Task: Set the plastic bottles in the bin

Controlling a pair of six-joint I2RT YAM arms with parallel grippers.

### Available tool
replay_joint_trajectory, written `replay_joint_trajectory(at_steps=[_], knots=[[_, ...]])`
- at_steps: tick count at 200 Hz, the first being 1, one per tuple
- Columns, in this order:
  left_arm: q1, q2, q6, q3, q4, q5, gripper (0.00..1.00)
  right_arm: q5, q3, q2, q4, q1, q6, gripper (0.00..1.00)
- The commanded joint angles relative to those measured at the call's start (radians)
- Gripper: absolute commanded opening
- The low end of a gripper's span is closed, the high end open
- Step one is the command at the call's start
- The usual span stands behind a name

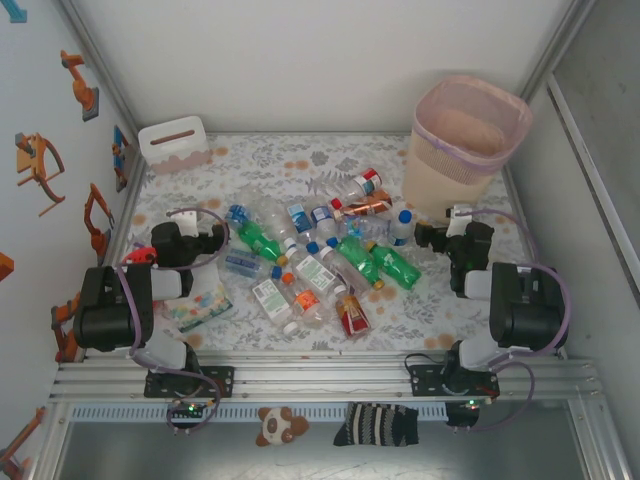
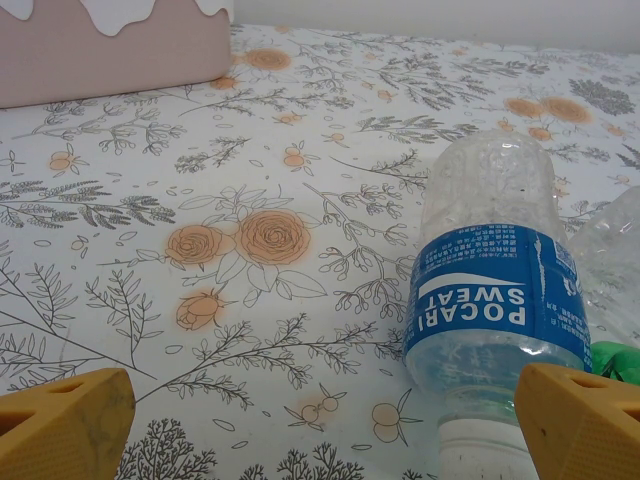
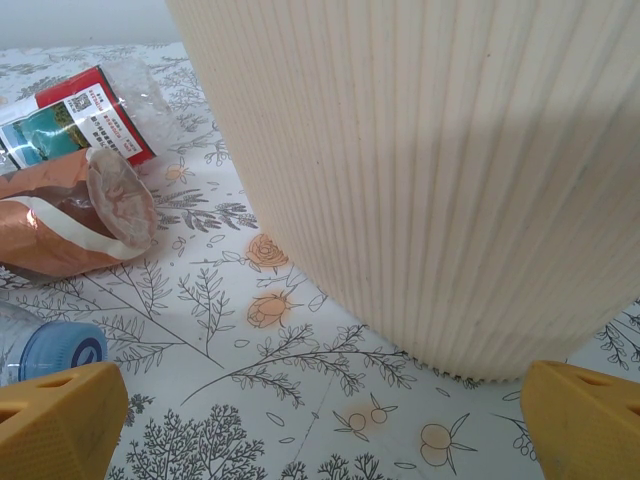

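The left gripper (image 2: 320,435) hangs low over the flowered table (image 2: 250,240), its jaws wide apart and empty. A blue-labelled Pocari Sweat bottle (image 2: 495,300) lies just ahead of its right finger, cap end nearest. The other plastic bottles (image 1: 320,255) lie heaped between the two grippers. The right gripper (image 3: 322,430) is spread wide too, empty, with the bin (image 3: 430,170) upright close ahead of its jaws.

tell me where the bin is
The bin stands upright at the far right corner of the table in the top view, right of the plastic bottles; in the right wrist view its ribbed wall rises close ahead.
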Motion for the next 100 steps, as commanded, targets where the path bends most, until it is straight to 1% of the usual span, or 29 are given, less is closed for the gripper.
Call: replay_joint_trajectory(at_steps=[1,74,90,100], knots=[[0.012,-0.007,0.011,-0.008,0.029,0.023,0.97,-0.012,-0.008,0.008,0.042,-0.004,-0.011,0.99],[0.018,-0.007,0.005,-0.008,0.028,0.015,0.97,-0.003,-0.010,0.005,0.043,-0.005,-0.008,0.99],[0.015,-0.012,0.008,-0.008,0.031,0.020,0.97,0.000,-0.014,-0.018,0.032,-0.005,-0.007,0.99],[0.011,-0.034,0.015,0.000,-0.003,0.021,0.97,0.005,-0.022,-0.038,0.028,-0.005,-0.006,0.99]])
